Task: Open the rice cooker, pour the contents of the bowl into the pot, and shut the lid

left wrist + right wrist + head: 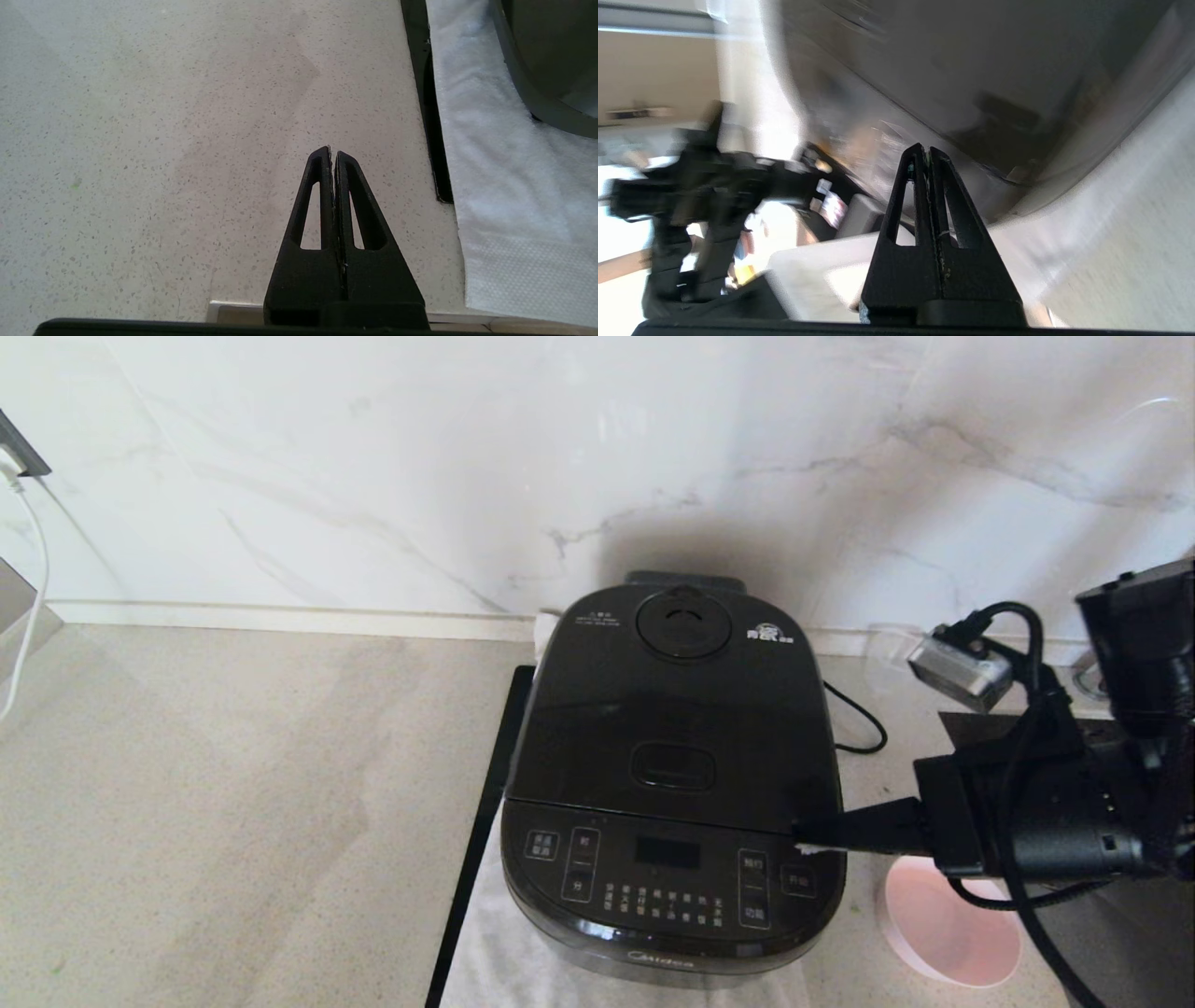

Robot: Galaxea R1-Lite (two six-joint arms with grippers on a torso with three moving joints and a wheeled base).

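Pink bowl [948, 933] sitting empty on worktop [233, 803]; right tool [808, 835], pinched closed on nothing, hovering beside rice cooker [672, 784] with lid [677, 709] down; left tool [332, 156] closed, idling over worktop

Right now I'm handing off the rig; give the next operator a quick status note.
Right gripper: jaws shut, holding nothing, tip at the right front edge of the rice cooker.
Left gripper: jaws shut, empty, parked over bare counter left of the cooker.
Lid is down.
Bowl sits on the counter right of the cooker, looking empty.
Probably finished; confirm the lid is latched.
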